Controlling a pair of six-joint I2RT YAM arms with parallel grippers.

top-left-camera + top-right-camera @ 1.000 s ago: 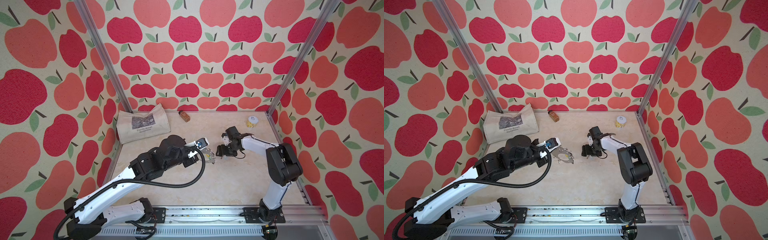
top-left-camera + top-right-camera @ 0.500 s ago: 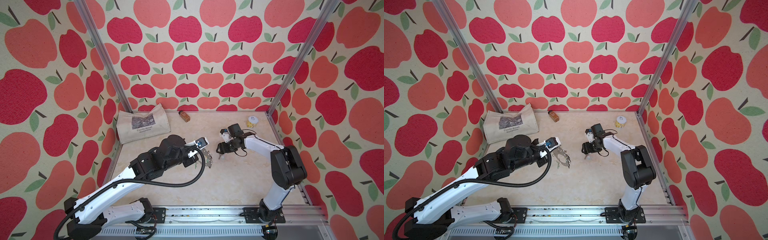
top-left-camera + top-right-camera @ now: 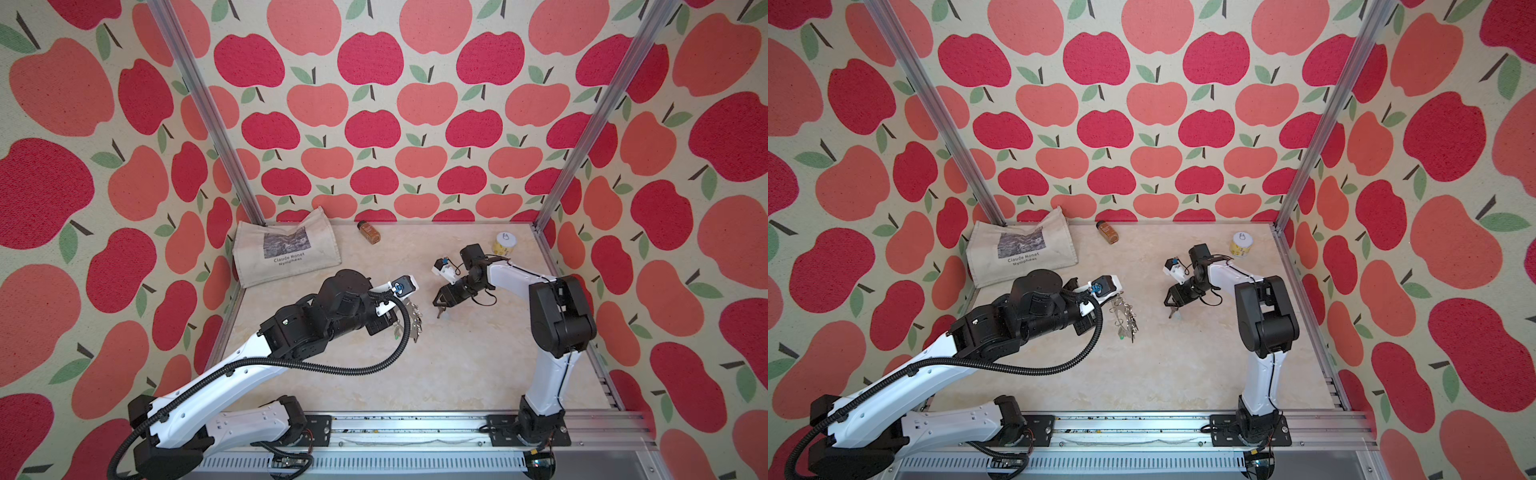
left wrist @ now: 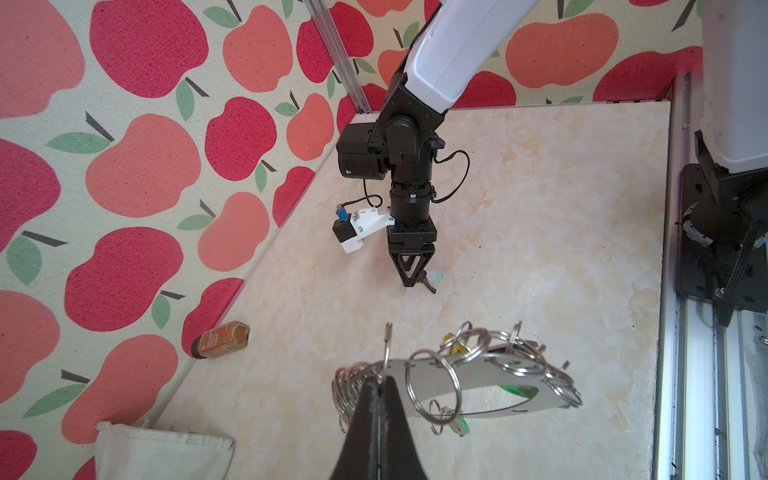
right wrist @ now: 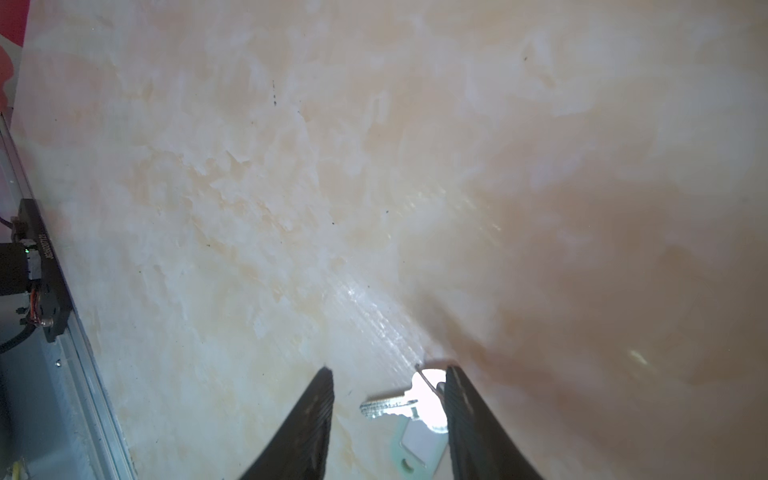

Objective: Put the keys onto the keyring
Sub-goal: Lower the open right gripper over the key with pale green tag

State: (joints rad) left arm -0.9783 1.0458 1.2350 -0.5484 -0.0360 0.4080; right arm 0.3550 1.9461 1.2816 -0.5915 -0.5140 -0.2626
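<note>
Keys point(image 5: 399, 405) — tag half-hidden, between parted right tool point(image 5: 390, 369) | left tool point(image 4: 379, 380) clenched on keyring point(image 4: 478, 375)

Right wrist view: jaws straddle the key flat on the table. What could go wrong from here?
1. The keys sit off-centre between the right gripper's open jaws, head against one finger, flat on the table: closing may slide or spin them, not pinch.
2. The left gripper pinches the keyring at one end; its loose rings overlap, so threading could snag.
</note>
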